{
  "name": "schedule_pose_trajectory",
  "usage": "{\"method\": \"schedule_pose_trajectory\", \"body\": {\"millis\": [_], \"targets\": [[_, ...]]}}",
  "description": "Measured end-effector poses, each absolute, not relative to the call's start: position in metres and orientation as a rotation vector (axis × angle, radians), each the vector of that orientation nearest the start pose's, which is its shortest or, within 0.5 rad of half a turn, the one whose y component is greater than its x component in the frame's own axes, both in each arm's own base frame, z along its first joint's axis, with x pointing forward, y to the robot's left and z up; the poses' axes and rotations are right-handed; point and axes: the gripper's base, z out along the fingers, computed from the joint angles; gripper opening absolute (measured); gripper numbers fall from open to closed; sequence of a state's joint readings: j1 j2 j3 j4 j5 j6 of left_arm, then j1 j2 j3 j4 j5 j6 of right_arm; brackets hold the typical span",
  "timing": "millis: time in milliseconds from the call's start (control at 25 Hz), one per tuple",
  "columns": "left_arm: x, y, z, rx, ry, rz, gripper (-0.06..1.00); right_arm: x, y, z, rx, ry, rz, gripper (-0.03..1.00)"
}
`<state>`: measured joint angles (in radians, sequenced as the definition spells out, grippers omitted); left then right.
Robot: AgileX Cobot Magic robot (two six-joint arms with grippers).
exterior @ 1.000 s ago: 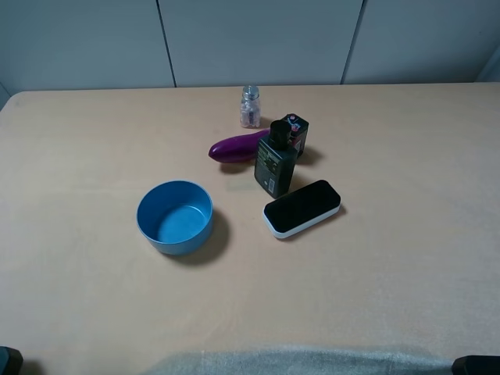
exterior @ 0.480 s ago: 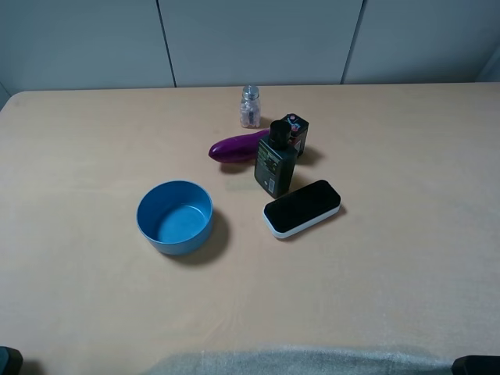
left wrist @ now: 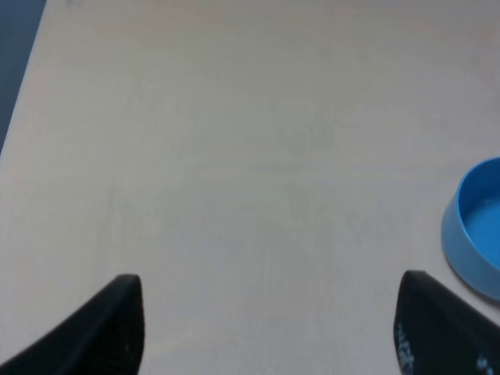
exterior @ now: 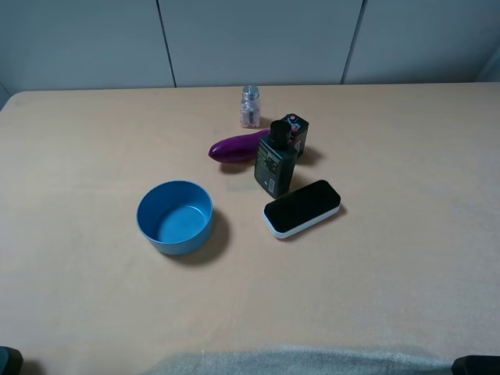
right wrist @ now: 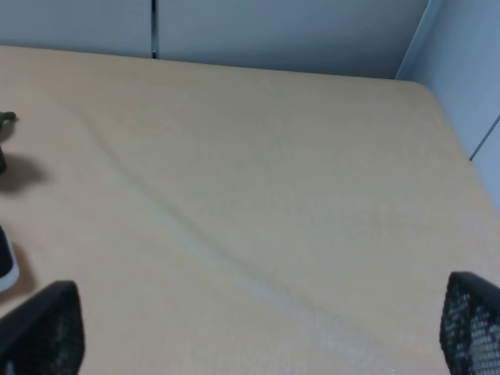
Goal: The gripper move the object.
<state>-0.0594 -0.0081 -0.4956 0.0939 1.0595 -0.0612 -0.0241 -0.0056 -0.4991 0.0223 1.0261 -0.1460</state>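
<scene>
You are looking at what seems to be a lab or test room, not a home. A bare, pale beige worktop with rounded corners is filling the view, and plain grey wall panels with thin vertical seams are running just behind its far edge. Near the middle, unrelated odds and ends are sitting together like test props: a round blue plastic bowl, a glossy purple toy eggplant, a small clear glass jar and a flat black-and-white eraser.
</scene>
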Motion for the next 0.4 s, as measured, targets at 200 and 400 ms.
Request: {"method": "schedule_pose_trajectory", "body": {"millis": [200,400], "targets": [[-0.0053,0.0078,0.2764,-0.006,2.036,0.037,0.73,-0.0042,0.0018,0.2798,-0.123,2.002,-0.082,0.69],[-0.0053,0.0078,0.2764,-0.006,2.036,0.037,0.73,-0.0042,0.0018,0.2798,-0.123,2.002,-0.082,0.69]]}}
